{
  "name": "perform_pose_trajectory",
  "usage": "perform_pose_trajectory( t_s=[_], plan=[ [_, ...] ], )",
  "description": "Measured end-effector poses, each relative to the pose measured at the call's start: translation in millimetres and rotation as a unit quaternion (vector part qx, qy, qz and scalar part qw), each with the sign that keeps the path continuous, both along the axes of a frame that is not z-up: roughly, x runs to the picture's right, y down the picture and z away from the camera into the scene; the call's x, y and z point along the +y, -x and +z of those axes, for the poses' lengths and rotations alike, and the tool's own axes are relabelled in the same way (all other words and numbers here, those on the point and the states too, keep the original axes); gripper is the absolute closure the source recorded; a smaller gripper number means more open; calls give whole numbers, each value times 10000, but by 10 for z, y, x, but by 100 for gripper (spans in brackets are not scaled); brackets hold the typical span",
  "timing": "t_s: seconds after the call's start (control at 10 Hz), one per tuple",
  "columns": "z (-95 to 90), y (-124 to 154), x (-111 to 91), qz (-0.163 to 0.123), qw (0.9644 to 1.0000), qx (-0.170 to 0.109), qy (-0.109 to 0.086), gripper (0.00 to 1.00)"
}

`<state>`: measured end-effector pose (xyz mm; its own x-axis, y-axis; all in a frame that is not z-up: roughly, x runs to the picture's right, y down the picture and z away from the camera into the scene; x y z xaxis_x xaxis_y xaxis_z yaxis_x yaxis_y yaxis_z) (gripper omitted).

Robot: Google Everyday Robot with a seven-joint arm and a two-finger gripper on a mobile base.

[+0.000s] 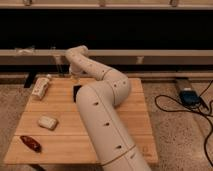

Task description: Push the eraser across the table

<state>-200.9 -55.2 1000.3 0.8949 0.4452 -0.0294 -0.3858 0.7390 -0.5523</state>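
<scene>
The eraser, a flat black slab, lies on the far middle of the light wooden table; the white arm covers its right side. The arm reaches from the bottom of the view up over the table and bends back down at the far edge. My gripper hangs just beyond the eraser, over the table's far edge, and seems slightly above the eraser and apart from it.
A white packet lies at the far left corner. A small whitish block and a dark red oblong thing lie on the left side. A blue device with black cables sits on the floor to the right. A dark wall and ledge run behind.
</scene>
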Motion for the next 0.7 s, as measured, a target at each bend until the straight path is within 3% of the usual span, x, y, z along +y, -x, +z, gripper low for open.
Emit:
perform_pose_trajectory(
  t_s=[0.4,0.7],
  plan=[
    [147,120,40,-205,9996,38,-203,100],
    [244,152,132,-345,9991,88,-245,100]
  ],
)
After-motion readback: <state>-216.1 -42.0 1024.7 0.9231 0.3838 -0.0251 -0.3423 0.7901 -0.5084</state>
